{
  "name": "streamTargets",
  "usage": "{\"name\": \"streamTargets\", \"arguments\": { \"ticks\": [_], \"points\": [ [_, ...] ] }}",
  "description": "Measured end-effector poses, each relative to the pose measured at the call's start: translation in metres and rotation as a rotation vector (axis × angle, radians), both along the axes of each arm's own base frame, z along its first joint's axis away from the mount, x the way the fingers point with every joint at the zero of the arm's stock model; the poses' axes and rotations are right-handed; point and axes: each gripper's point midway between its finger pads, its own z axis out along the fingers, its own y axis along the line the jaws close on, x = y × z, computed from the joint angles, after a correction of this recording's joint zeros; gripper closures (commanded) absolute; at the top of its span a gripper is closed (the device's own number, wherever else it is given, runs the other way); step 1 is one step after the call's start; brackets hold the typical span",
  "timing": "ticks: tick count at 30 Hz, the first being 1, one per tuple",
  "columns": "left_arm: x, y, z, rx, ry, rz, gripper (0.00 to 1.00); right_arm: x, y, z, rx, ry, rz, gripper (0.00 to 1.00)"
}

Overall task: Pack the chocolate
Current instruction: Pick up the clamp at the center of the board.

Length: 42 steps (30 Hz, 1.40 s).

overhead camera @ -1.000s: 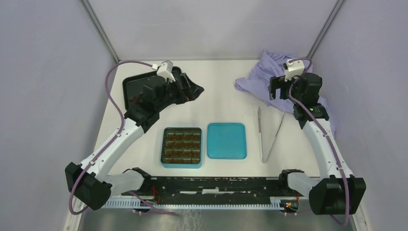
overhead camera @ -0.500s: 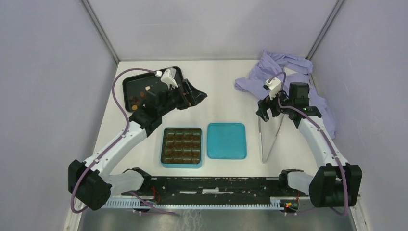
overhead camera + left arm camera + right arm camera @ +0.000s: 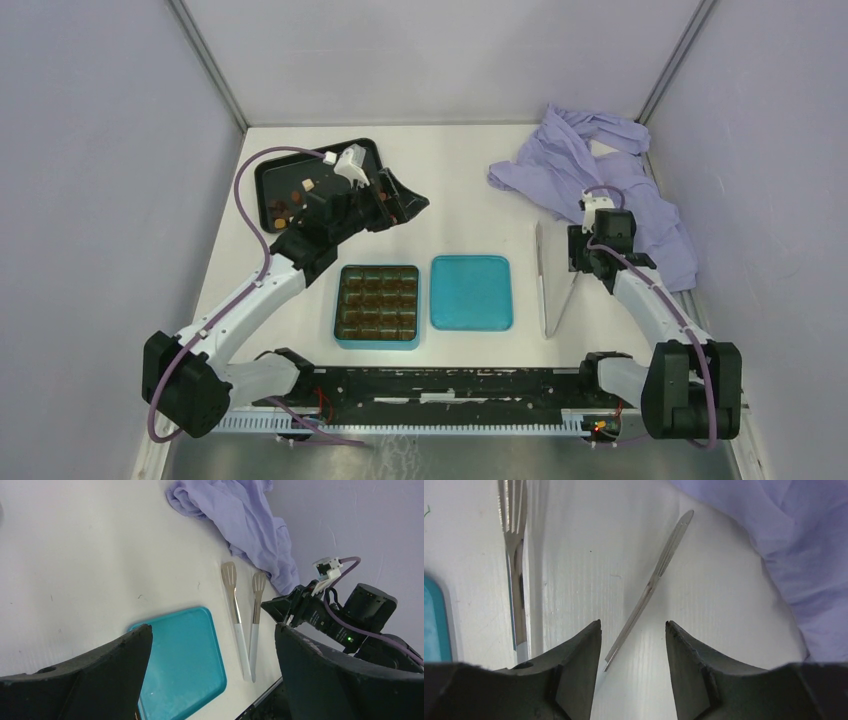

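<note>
- The left gripper [image 3: 403, 200] hung above the white table [image 3: 470, 170], just off the near right corner of the black rectangular tray [image 3: 262, 180]. Its jaws were spread wide and nothing sat between them.
- The chocolate [image 3: 283, 208], small brown and pale pieces, lay in that tray at the far left of the table, partly hidden by the left arm.
- Nearer to me sat the teal square box [image 3: 377, 344] with its brown grid insert [image 3: 377, 300]. I could not make out whether any cell held a piece.
- The teal square lid [image 3: 471, 292] lay flat just to the right of the box, close but not touching.
- Right of the lid lay the metal tongs [image 3: 543, 280], white at the joined near end, with the two arms splayed out toward the far side.
- The right gripper [image 3: 633, 625] was down low over those tongs, jaws about half apart and straddling the right-hand arm.
- That thin arm ran slantwise between the fingers [image 3: 579, 670] and was not pinched. Whether it brushed the left one, I could not tell.
- A crumpled lavender cloth [image 3: 610, 170] was heaped at the far right, just beyond the right gripper.
</note>
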Motion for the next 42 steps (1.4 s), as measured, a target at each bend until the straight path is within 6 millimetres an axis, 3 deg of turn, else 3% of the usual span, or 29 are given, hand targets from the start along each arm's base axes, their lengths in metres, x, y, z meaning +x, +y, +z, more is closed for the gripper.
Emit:
{"name": "streamTargets", "arguments": {
  "ticks": [6, 12, 17, 21, 28, 31, 35, 42],
  "points": [
    [0.000, 0.000, -0.001, -0.002, 0.003, 0.001, 0.04, -0.006, -0.006, -0.020, 0.104, 0.033, -0.148, 0.50],
    [0.000, 0.000, -0.002, -0.005, 0.010, 0.004, 0.06, -0.012, 0.000, -0.040, 0.200, 0.097, -0.212, 0.64],
    [-0.001, -0.001, -0.002, -0.011, 0.010, 0.003, 0.06, -0.016, 0.008, -0.048, 0.264, 0.125, -0.232, 0.78],
    [-0.002, -0.002, -0.001, -0.014, 0.010, -0.001, 0.07, -0.014, 0.011, -0.048, 0.306, 0.123, -0.251, 1.00],
    [-0.005, -0.012, 0.008, -0.057, -0.021, -0.046, 0.07, -0.016, 0.020, -0.046, 0.399, 0.131, -0.260, 1.00],
    [-0.009, -0.021, 0.018, -0.092, -0.057, -0.097, 0.06, -0.013, 0.034, -0.037, 0.487, 0.126, -0.237, 1.00],
    [-0.016, -0.033, 0.037, -0.155, -0.125, -0.176, 0.06, 0.001, 0.062, -0.008, 0.659, 0.090, -0.175, 1.00],
    [-0.034, -0.051, 0.084, -0.285, -0.290, -0.315, 0.06, 0.034, 0.111, 0.070, 1.021, -0.046, 0.010, 1.00]
  ]
}}
